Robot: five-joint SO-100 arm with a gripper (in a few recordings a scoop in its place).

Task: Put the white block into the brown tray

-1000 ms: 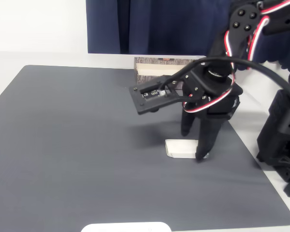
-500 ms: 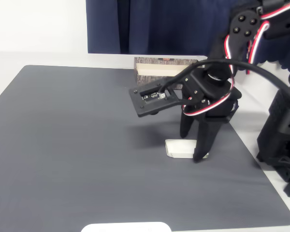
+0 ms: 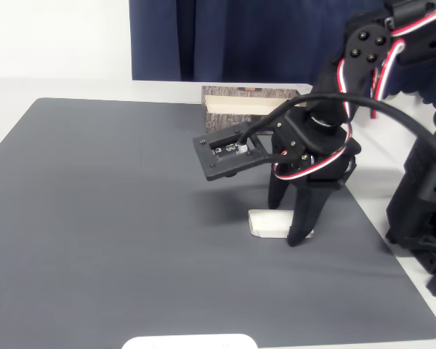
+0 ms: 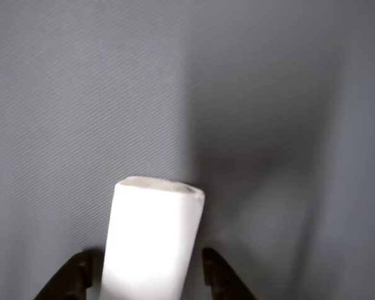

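Plainly, block: the white block (image 4: 151, 240) lies flat on the dark mat (image 3: 116, 218), well short of the tray.
Fingers: the gripper (image 3: 289, 231) is lowered over the block's right end in the fixed view; its fingers (image 4: 72, 282) stand open on either side of the long edges, apparently not yet pressing.
Handling: it looks stiff, light and smooth, so likely a bit slippery; best pinched across its narrow width.
Tray: the brown tray (image 3: 247, 92) sits beyond, at the mat's far edge on the desk (image 3: 58, 87).

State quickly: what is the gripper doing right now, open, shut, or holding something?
Gripper: open, fingers down on either side of the white block, which lies on the grey mat; not yet closed on it.
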